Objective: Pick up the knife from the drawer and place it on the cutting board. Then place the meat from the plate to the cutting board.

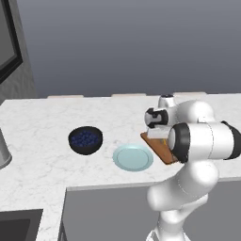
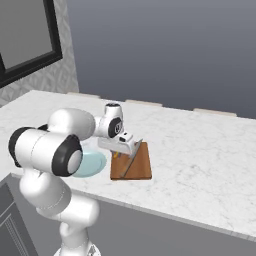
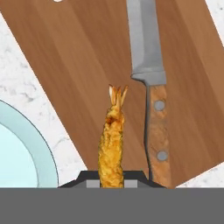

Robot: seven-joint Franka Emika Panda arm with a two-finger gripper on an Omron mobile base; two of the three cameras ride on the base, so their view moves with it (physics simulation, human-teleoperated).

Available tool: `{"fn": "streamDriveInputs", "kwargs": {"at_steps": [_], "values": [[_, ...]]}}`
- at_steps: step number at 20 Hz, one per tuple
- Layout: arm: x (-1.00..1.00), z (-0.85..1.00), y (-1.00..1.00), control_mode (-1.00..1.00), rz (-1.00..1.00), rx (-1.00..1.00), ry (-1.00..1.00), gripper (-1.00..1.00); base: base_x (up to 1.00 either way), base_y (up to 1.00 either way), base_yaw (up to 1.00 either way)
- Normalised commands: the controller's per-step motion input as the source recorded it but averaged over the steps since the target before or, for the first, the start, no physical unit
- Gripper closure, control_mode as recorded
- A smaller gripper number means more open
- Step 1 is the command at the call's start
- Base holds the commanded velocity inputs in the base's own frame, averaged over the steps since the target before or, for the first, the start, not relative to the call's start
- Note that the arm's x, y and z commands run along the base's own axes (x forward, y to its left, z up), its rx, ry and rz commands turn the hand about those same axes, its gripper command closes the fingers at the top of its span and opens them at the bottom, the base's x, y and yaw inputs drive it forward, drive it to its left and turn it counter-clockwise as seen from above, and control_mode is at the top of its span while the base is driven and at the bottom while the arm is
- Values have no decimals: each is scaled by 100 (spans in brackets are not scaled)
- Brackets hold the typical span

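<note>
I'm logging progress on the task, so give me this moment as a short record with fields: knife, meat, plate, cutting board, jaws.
knife: lying flat on the cutting board, blade and wooden handle both on it
meat: held in the gripper, hanging over the board's edge beside the knife
plate: bare, beside the board
jaws: shut on the meat
bowl of berries: on the counter, beyond the plate from the board

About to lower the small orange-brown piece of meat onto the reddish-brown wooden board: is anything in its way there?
Nothing visible blocks it. The gripper is shut on the orange-brown piece of meat, over a bare part of the reddish-brown wooden cutting board. The wooden-handled knife lies on the board close beside it, so keep clear of its handle. The pale blue-green plate sits off the board's edge.
</note>
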Motion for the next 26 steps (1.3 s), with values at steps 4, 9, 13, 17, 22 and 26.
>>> {"fn": "streamDriveInputs", "kwargs": {"at_steps": [4,9,13,17,22,26], "values": [[8,-34,-1,-100,0,0,0,100,0,0,0],[15,-30,0,-100,0,0,0,100,0,0,0],[12,-29,0,-100,0,0,0,100,0,0,0],[2,-23,0,-100,0,0,0,-100,0,0,0],[-3,-2,-3,-100,0,0,0,-100,0,0,0],[-39,17,0,-100,0,0,-3,-100,0,0,0]]}}
